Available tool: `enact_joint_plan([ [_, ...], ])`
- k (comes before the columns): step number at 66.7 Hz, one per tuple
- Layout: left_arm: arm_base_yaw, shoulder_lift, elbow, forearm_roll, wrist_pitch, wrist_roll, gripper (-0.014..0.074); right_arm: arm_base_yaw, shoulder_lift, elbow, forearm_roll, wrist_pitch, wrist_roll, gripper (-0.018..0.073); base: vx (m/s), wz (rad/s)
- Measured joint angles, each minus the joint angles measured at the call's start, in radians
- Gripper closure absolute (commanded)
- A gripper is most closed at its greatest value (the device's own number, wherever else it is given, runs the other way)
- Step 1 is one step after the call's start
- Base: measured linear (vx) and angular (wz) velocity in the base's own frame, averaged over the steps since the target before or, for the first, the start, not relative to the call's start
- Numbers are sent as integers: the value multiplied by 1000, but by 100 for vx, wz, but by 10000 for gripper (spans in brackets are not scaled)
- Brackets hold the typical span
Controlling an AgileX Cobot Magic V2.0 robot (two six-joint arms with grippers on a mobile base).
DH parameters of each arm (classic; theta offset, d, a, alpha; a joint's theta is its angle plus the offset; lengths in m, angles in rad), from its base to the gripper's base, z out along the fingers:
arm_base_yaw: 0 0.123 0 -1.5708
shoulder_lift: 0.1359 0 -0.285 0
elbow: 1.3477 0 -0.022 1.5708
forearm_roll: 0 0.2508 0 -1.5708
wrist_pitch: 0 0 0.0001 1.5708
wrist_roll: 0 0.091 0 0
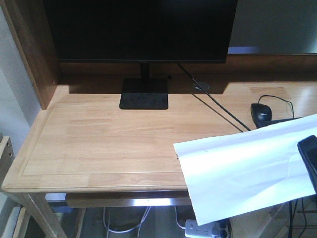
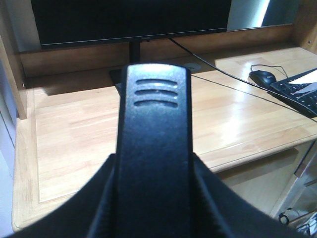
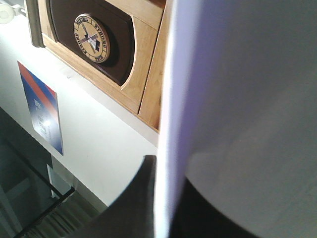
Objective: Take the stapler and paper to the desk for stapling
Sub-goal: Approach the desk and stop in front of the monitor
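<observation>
Left side: left gripper (image 2: 153, 203) shows only in its own wrist view. Jaws closed against the flanks of a black ridged body, taken to be the stapler (image 2: 153, 124). Orange patch not visible. Its long axis points straight ahead at the foot of the monitor (image 1: 143, 29). Bare desk (image 1: 99, 144) lies below and beyond it.

Centre: open wood in front of the monitor foot. This is the likely set-down ground for both items.

Right side: mouse (image 1: 261, 113) and the edge of a keyboard (image 2: 297, 94) sit near the back right. The paper (image 1: 237, 168) hangs in the air over the front right corner of the desk, pinched at its right edge by the right gripper (image 1: 308, 161). Sheet slopes down to the left, its lower corner hanging past the desk's front edge. Free desk lies left of it and further back.

Views: front camera misses the left arm and stapler entirely. Right wrist view shows the sheet at a steep slant, dark fingers (image 3: 141, 198) clamped on either face. No desk in that frame, only a wall and cabinet.
</observation>
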Motion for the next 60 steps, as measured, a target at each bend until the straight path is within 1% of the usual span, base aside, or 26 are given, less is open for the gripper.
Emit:
enact_joint_plan([
  [60, 0, 0, 0, 0, 0, 0, 603, 0, 0, 0, 0, 0, 0, 568, 5, 0],
])
